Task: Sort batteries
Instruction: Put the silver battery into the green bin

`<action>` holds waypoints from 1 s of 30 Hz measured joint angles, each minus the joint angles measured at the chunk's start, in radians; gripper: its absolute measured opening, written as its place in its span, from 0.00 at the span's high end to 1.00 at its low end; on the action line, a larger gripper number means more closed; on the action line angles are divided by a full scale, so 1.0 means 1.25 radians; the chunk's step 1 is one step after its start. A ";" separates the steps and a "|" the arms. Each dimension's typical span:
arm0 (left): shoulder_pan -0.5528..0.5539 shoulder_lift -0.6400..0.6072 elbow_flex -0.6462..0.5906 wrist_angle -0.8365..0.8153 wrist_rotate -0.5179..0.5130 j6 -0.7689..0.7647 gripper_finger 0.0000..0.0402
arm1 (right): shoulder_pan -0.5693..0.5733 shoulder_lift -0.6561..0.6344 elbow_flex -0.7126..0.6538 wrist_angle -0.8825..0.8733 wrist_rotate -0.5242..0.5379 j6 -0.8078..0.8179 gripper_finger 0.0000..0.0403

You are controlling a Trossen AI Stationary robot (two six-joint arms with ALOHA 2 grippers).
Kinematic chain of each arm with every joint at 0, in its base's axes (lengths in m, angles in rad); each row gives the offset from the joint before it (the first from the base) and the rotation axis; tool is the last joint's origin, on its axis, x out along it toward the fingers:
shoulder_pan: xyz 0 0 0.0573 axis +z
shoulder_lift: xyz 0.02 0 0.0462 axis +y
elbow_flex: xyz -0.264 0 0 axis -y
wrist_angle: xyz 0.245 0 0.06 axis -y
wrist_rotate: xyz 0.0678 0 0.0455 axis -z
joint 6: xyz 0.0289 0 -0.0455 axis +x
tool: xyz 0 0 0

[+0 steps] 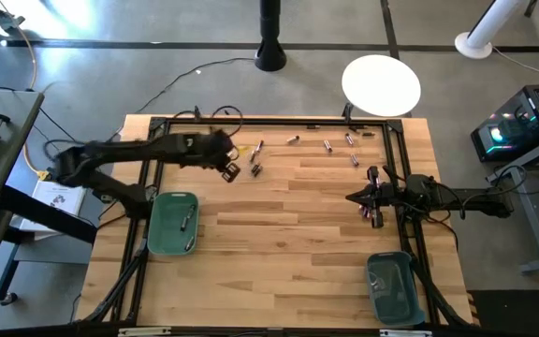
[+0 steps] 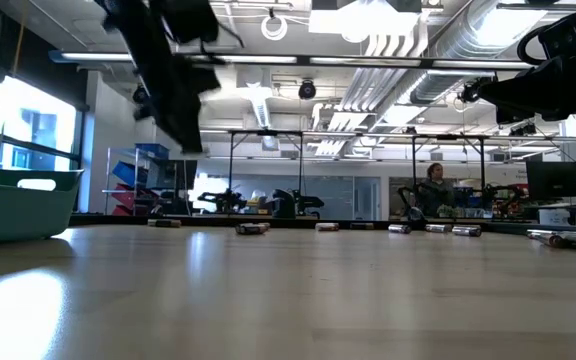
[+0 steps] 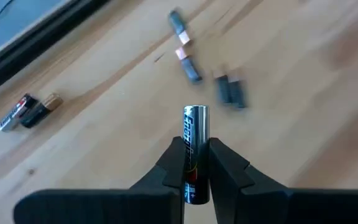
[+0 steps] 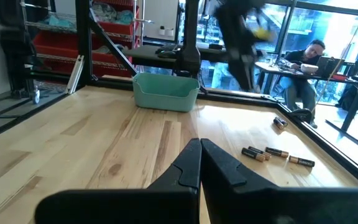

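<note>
Several batteries point(image 1: 255, 150) lie loose on the wooden table's far part, and more point(image 1: 374, 215) lie near the right side; they show as small cylinders point(image 3: 185, 56) in the left wrist view. My left gripper point(image 1: 230, 168) hangs above the far left part, shut on a silver-and-black battery point(image 3: 195, 134). My right gripper point(image 4: 201, 155) waits at the right side, level and shut on nothing. A teal bin point(image 1: 173, 223) at the left has a battery lying inside. A second teal bin point(image 1: 391, 285) stands at the near right. My left gripper pinches the battery's long sides point(image 3: 193, 177) between its two fingers, toward the battery's rear end. The fingers slant down and lie along the battery, whose free end point(image 3: 196, 113) sticks out past the fingertips. The battery is lifted clear of the table.
A black frame point(image 1: 279, 122) runs round the tabletop. Two batteries point(image 3: 27, 112) lie together by the frame's bar. Bare wood point(image 1: 288, 253) stretches between the two bins. A person sits at a desk point(image 4: 306, 59) beyond the table.
</note>
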 joint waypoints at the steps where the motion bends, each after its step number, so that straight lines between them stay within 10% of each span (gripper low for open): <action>1: -0.027 -0.034 0.000 -0.023 -0.010 -0.039 0.93 | 0.000 0.000 0.000 0.000 0.000 0.000 1.00; 8: -0.249 -0.198 0.001 -0.257 -0.071 -0.438 0.93 | 0.000 0.000 0.000 0.000 0.000 0.000 1.00; 17: -0.508 -0.174 0.001 -0.518 0.023 -0.929 0.93 | 0.000 0.000 0.000 0.000 0.000 0.000 1.00; 30: -0.552 -0.057 -0.187 -0.408 0.168 -1.061 0.93 | 0.000 0.000 0.000 0.000 0.000 0.000 1.00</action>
